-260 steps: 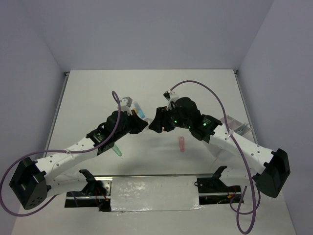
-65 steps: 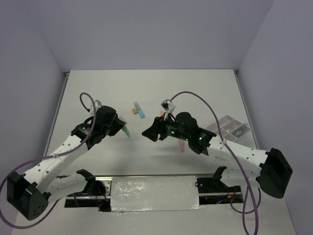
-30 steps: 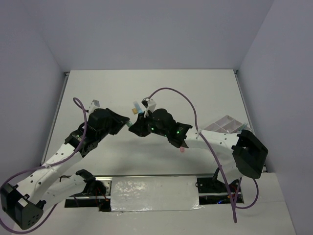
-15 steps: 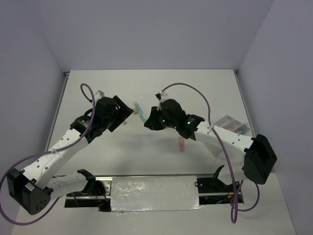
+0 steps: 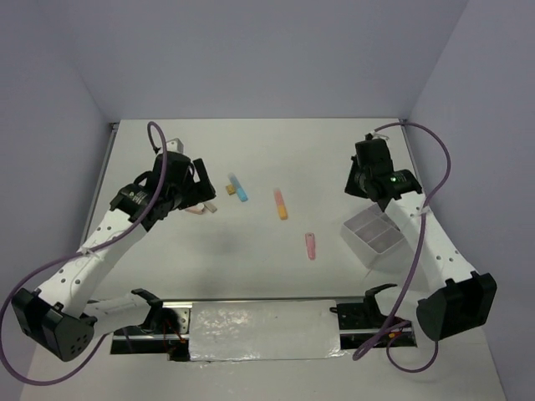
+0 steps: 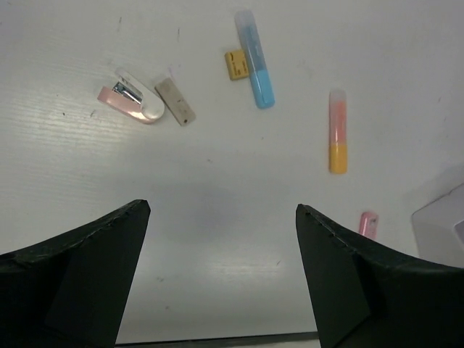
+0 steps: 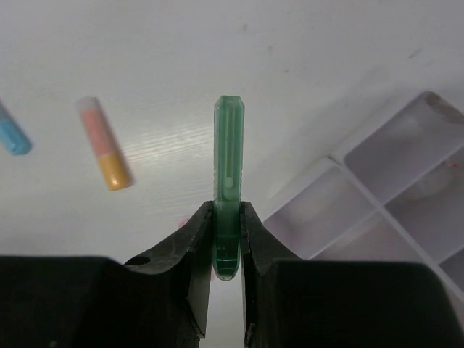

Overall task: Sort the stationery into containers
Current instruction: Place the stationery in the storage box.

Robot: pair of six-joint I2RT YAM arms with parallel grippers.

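Note:
A green marker [image 7: 229, 156] sticks out forward from my right gripper [image 7: 228, 217], whose jaws are shut on its lower end. That gripper [image 5: 370, 185] hangs just behind the white divided tray [image 5: 376, 238], and the tray's compartments [image 7: 406, 185] lie to the marker's right. My left gripper [image 6: 221, 210] is open and empty above bare table at the left [image 5: 201, 194]. On the table lie a blue marker [image 6: 255, 61], a tan eraser [image 6: 234, 65], an orange marker [image 6: 337, 132] and a pink marker [image 6: 367, 223].
A small pink-and-white item [image 6: 130, 96] and a grey piece [image 6: 175, 101] lie side by side near the left gripper. The tray's corner [image 6: 438, 225] shows at the right edge of the left wrist view. Grey walls enclose the table.
The left gripper opened and drew back left. The right gripper swung from the table's middle to the right, just behind the tray, carrying the green marker.

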